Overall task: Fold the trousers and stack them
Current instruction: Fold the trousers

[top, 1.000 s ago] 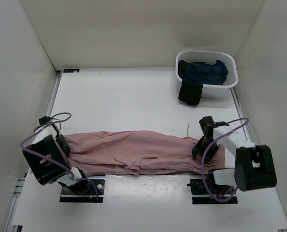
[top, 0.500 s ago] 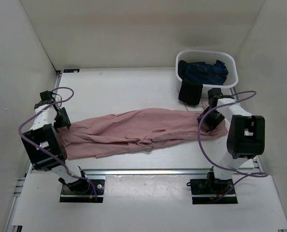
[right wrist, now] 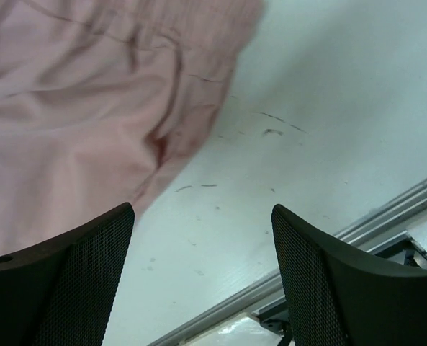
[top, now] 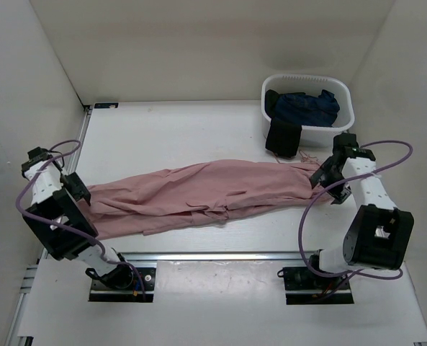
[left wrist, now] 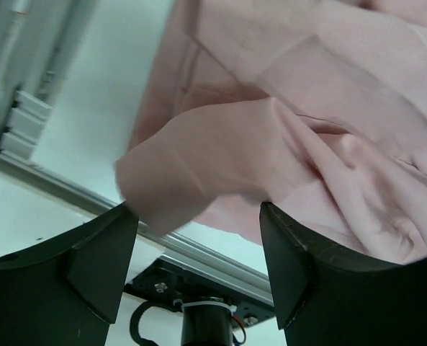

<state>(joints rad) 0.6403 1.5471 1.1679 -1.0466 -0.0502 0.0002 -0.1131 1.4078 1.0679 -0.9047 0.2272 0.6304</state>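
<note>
White basket (top: pixel 325 137) of dark garments (top: pixel 307 107), far right of table (top: pixel 170 137).

1. Pink trousers (right wrist: pixel 76 108) fill the top left, edge all rumpled.
2. White table (right wrist: pixel 328 86) beside them, a few dark scuffs (right wrist: pixel 271 131).
3. Right gripper (right wrist: pixel 202 210) spread wide over bare table, gripping nothing.

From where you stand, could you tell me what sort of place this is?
Likely a robot test cell for folding laundry: left arm and right arm bolted to a walled white table, pink trousers spread between them, a basket of dark clothes.
</note>
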